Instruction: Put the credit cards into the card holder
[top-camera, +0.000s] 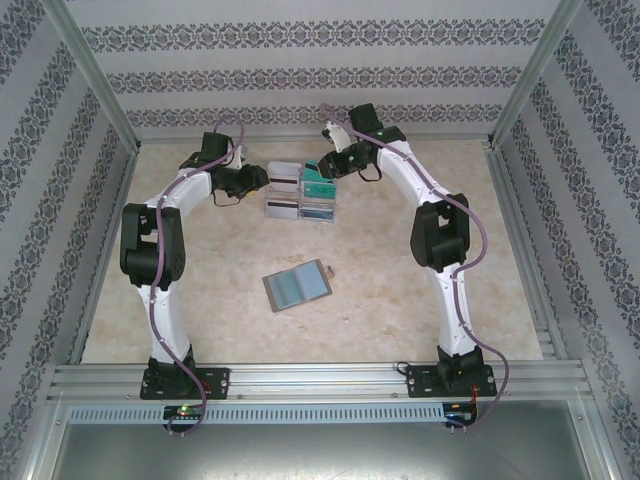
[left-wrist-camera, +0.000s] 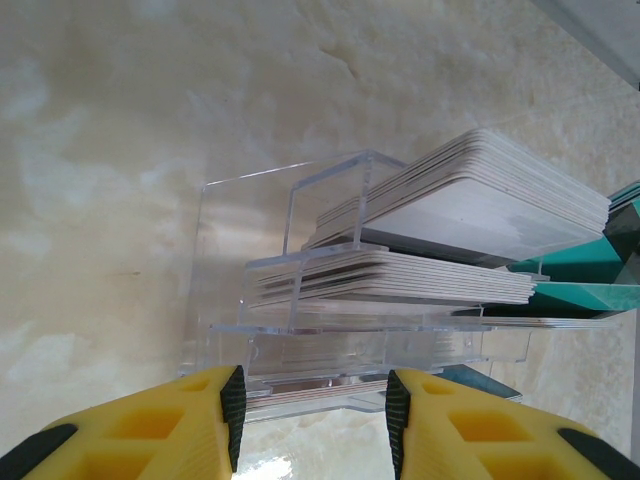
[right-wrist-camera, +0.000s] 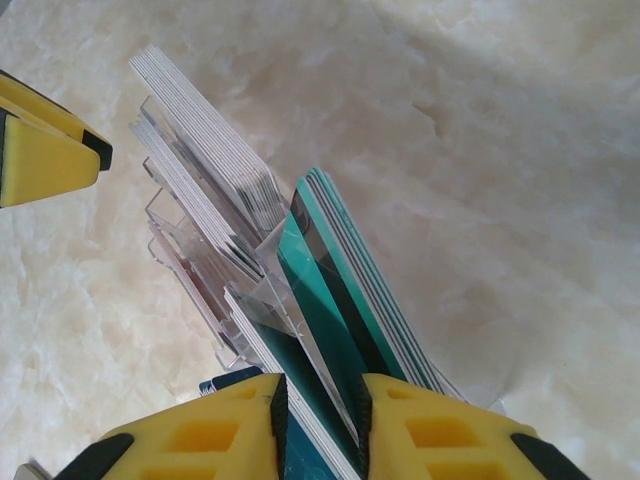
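I find the credit cards (top-camera: 300, 192) standing on edge in leaning packs near the back edge of the worktop (top-camera: 200, 300), about midway between its sides. The white-grey cards (left-wrist-camera: 470, 200) sit in thick, slightly fanned stacks, and a thinner pack of teal cards (right-wrist-camera: 345, 290), one showing a dark stripe, sits just beside them on the right. The card holder (top-camera: 297, 286) lies well apart from them, nearer the worktop's middle, spread open and flat, grey at the rim, bluish-grey inside, and skewed to the edges.

The left arm (top-camera: 152, 240) and right arm (top-camera: 440, 232) bend inward, left fingers (left-wrist-camera: 150, 430) apart, right fingers (right-wrist-camera: 440, 430) nearly together.
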